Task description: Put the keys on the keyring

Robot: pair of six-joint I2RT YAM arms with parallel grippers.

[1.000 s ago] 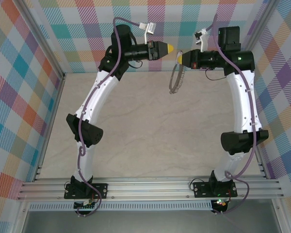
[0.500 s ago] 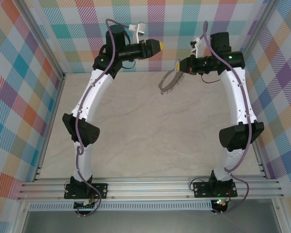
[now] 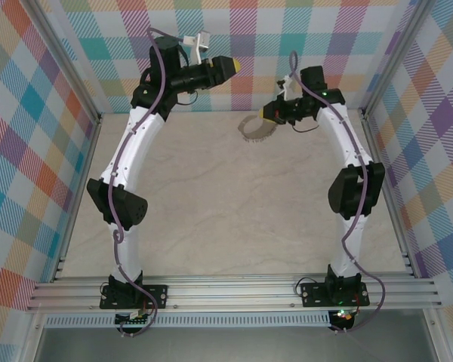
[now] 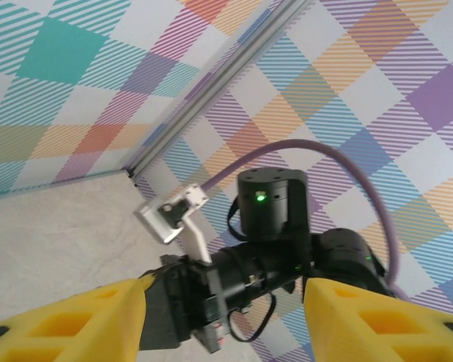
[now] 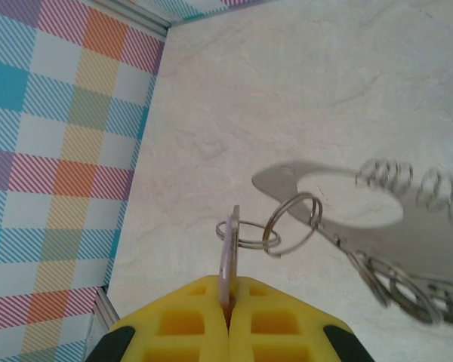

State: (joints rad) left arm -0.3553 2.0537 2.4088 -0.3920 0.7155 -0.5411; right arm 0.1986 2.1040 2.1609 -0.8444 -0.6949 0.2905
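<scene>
1. The key [image 5: 227,253] is a thin, flat, pale lilac sliver seen edge-on. It is pinched upright between the right gripper [image 5: 229,290], whose yellow fingers are pressed together on it.
2. Two small wire rings [image 5: 272,235] link at the key's top and reach to the keyring [image 5: 287,179]. From the wrist it looks like a flat silvery plate with an oval cut-out, with coiled wire along its far edge and blurred rings below.
3. From above, the keyring [image 3: 254,128] hangs as a pale loop under the right gripper [image 3: 267,115]. Whether it touches the table [image 3: 226,196] cannot be told.
4. The table is matte, cream and marbled, and is closed in by checked walls [image 3: 30,151].
5. The left gripper [image 3: 231,65] is high by the back wall, well apart from the keyring. Its yellow fingers [image 4: 68,320] are spread wide and hold nothing.
</scene>
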